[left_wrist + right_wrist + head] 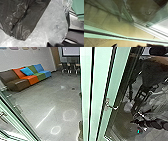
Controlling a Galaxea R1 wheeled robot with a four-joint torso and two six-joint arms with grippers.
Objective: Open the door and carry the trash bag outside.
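A pale green upright door frame (86,84) runs down the middle of the head view. To its right, a glass door edged in green (115,82) carries a metal lever handle (111,107). Close to my left wrist camera are the dark trash bag (23,18) and crinkled clear plastic (55,21), the dark bag partly covering the plastic. A green door edge (109,35) crosses the right wrist view in front of the floor. I cannot tell how either gripper stands, nor what it holds.
Left of the frame, a grey floor (50,97) leads to a multicoloured sofa (29,77) by the wall and chairs (68,68) further back. Another glass door (18,113) stands at the lower left. Dark equipment (150,97) shows in the right-hand glass. A metal track (144,28) lies on the floor.
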